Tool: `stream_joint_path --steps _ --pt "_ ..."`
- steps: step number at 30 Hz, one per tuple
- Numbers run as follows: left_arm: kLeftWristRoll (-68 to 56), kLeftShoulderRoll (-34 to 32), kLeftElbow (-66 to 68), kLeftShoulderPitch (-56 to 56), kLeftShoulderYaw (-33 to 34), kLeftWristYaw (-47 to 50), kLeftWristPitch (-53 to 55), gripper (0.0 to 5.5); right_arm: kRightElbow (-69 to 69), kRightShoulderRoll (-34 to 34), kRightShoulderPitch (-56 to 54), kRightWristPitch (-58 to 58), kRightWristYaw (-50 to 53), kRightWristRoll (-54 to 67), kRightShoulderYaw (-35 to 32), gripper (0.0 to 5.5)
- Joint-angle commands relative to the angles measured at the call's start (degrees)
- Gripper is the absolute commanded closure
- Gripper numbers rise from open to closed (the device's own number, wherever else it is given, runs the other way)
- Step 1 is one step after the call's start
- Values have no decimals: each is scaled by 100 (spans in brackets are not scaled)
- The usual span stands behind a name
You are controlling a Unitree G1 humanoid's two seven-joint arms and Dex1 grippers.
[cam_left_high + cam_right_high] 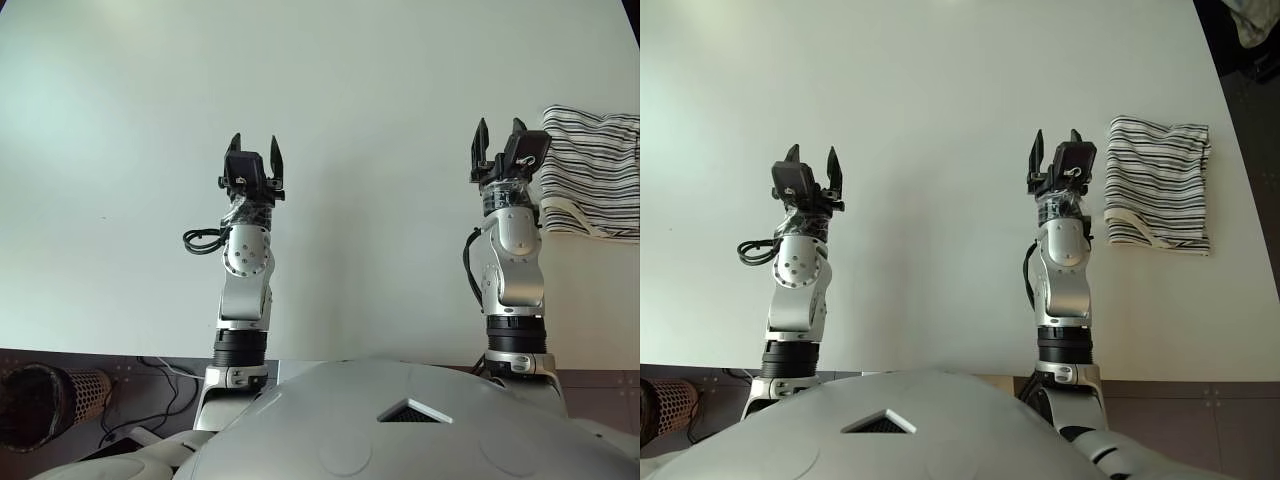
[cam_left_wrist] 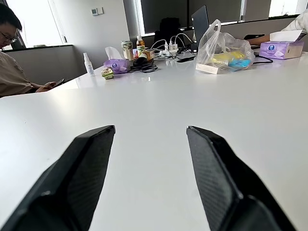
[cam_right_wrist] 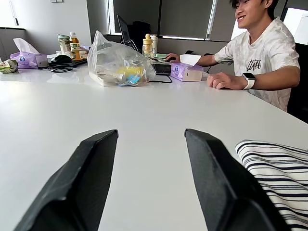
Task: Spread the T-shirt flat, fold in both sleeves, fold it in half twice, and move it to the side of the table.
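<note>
The striped T-shirt [image 1: 1159, 183] lies folded into a compact rectangle near the right edge of the white table [image 1: 940, 90]; its stripes [image 3: 276, 168] also show in the right wrist view. My right gripper [image 1: 1056, 145] stands open just left of the shirt, apart from it, nothing between its fingers [image 3: 91, 168]. My left gripper [image 1: 812, 162] is open too, over bare table toward the left, its fingers [image 2: 91, 163] empty.
Across the far end of the table stand a clear plastic bag [image 3: 118, 60], tissue boxes [image 3: 187, 72], bottles [image 2: 140, 45] and cables. The table's right edge [image 1: 1240, 150] runs close beside the shirt.
</note>
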State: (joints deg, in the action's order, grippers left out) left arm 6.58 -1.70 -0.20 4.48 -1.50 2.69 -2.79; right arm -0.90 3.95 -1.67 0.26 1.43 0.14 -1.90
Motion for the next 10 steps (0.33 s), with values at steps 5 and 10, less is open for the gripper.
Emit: stream_joint_path --steps 5,10 --pt "107 2 176 -186 15 135 -66 274 -266 124 -283 68 -185 25 -67 295" --pt "122 31 238 -216 -33 134 -79 274 -438 149 -337 9 -223 8 -99 295"
